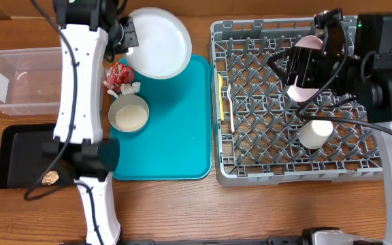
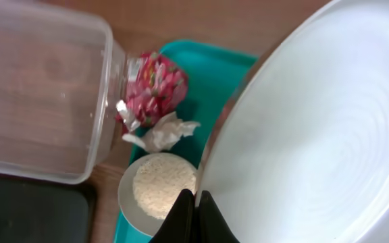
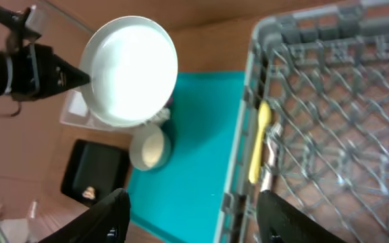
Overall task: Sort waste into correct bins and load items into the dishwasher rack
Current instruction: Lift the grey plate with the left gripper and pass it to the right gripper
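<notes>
Surface: wooden table (image 1: 182, 211); teal tray (image 1: 175, 136) in the middle, dishwasher rack (image 1: 284, 178) toward the right edge, clear tub (image 1: 26, 88) and black tray (image 1: 19, 156) at the left edge.
Done, rack: pinkish plate (image 1: 309, 43) stands on edge near the rack's far side. White cup (image 1: 316, 133) lies toward its near side. Yellow-handled utensil (image 1: 221, 95) and a white one lie along its left edge.
Done, bins: brown food bit (image 1: 50, 178) sits at the black tray's near edge. Nothing clearly lies in the clear tub.
Left, waste: red foil wrapper (image 1: 120, 75) and white tissue (image 1: 131, 88) touch each other at the teal tray's far left corner, unsorted. Rice grains (image 1: 129, 117) sit inside the small bowl (image 1: 144, 104).
Left, items: the bowl is on the teal tray's left edge, and the second plate is not racked yet.
Progress: about halfway by my read. Four items are racked and one scrap is binned, with two items and most of the waste still to go.
Left gripper (image 1: 129, 35): clamped on the rim of the white plate (image 1: 158, 42). The plate is tilted over the teal tray's far left corner and looks lifted clear of it.
Right gripper (image 3: 194, 219): fingers spread wide with nothing between them. It hangs over the rack beside the pinkish plate; cannot tell whether it touches the plate.
</notes>
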Controlling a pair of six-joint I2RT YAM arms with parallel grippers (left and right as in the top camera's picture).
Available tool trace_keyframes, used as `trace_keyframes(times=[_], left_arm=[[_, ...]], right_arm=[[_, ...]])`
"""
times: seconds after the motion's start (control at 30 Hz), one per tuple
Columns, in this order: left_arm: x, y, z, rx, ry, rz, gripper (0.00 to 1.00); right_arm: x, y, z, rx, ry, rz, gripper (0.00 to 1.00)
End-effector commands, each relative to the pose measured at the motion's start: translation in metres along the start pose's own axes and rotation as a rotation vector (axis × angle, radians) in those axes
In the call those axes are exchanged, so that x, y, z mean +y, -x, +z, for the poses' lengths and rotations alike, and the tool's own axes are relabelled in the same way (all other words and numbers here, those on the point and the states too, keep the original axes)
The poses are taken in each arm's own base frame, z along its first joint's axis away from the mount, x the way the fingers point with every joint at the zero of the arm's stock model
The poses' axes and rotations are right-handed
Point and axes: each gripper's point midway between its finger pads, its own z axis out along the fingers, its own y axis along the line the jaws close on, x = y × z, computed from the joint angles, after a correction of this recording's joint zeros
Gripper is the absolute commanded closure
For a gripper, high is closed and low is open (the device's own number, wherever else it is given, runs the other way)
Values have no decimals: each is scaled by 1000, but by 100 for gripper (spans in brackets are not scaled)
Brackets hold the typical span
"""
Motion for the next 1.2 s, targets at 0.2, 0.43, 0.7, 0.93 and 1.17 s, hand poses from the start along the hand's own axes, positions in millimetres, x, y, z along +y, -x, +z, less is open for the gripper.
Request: trace_keyframes(times=[0.2,0.43,0.7,0.93,1.17], left_arm=[[-40,-23,-143,-265,-165,211,96],[-51,-46,-171,-276,-221,275,96],[-76,-61,-176,-253,-306,342,96],[-83,-65,-178,-245,-335,368,96],[-85,-62,-179,-259,-338,366,96]], right_arm=[[55,-4,38,74,334,-199,24],[68,3,41,43,430,-301,25],[74,6,42,19,442,-357,38],[85,2,36,10,521,-427,80],[93,-1,31,17,577,-427,96]])
